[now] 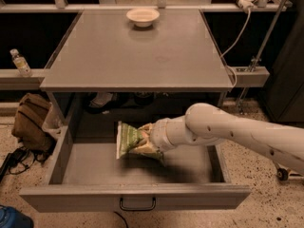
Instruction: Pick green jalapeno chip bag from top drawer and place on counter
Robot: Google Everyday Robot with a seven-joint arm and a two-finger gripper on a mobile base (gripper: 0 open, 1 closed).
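The green jalapeno chip bag [129, 139] is light green with pale stripes and a white crimped left end. It hangs inside the open top drawer [135, 196], a little above the drawer floor. My gripper [145, 141] is shut on the bag's right side, its fingers wrapped around the crinkled foil. My white arm [228, 132] reaches in from the right over the drawer's right wall. The grey counter [137, 51] lies above and behind the drawer. The drawer's dark pull handle [137, 204] shows on its front panel.
A white bowl [142, 16] stands at the counter's far edge. A small bottle [20, 63] sits on a ledge at left. A brown bag [31, 122] and cables lie on the floor left of the drawer. A cord and post stand at right.
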